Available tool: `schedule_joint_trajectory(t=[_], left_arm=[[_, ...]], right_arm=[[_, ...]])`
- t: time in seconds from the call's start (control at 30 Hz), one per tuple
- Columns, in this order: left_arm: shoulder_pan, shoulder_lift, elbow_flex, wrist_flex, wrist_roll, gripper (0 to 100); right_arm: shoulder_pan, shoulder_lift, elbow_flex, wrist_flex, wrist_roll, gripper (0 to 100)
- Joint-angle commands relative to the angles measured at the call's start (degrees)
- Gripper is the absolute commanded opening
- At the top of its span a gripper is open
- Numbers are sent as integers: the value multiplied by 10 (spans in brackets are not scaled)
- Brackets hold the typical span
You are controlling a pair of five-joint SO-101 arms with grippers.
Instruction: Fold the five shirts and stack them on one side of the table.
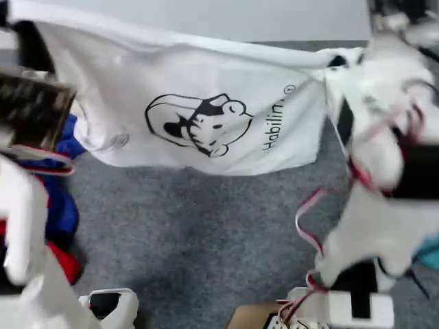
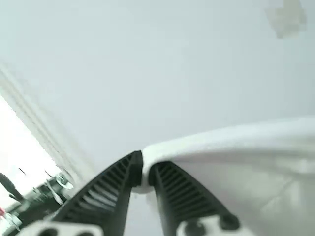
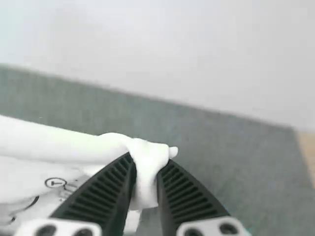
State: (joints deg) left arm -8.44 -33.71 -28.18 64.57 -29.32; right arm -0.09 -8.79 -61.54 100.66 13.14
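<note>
A white shirt [image 1: 199, 116] with a black cartoon print hangs stretched in the air above the grey table, held at its two upper corners. My left gripper [image 2: 144, 178] is shut on one corner of the white shirt [image 2: 231, 147], up near the left of the high view. At the other corner my right gripper [image 3: 145, 179] is shut on a bunched fold of the white shirt [image 3: 74, 147]; in the high view this corner is at the right by the arm [image 1: 384, 116]. Blue and red shirts [image 1: 60, 205] lie heaped at the table's left edge.
Grey carpeted table [image 1: 206, 240] lies bare below the hanging shirt. A cardboard piece [image 1: 250, 317] sits at the front edge. Arm bases and red-white cables [image 1: 309, 226] stand at front right. A teal item [image 1: 429, 253] is at the right edge.
</note>
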Motion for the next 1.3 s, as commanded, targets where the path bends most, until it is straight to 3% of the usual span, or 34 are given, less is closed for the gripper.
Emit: schedule_joint_trajectory(t=[0.0, 0.23, 0.37, 0.57, 0.73, 0.87, 1.0, 1.13, 1.27], left_arm=[[-13, -15, -77, -18, 6, 7], [-13, -15, -210, 60, 4, 7], [-13, -15, -269, 114, -38, 7], [-12, -11, -285, 186, -44, 6], [-11, -9, -172, 199, -44, 6], [-8, -9, 23, 185, -84, 6], [12, -9, 263, 64, -113, 6], [22, 13, 483, -169, -113, 6], [23, 93, 565, -353, -113, 6]], right_arm=[[3, -75, -20, 20, 7, 10], [21, -177, -19, 21, 11, 10], [46, -224, 0, 22, 54, 10], [43, -314, 187, 22, 106, 10], [43, -344, 399, 17, 127, 10], [43, -342, 592, -51, 130, 10], [42, -334, 784, -223, 132, 10], [30, -276, 905, -422, 133, 10], [32, -168, 905, -566, 130, 10]])
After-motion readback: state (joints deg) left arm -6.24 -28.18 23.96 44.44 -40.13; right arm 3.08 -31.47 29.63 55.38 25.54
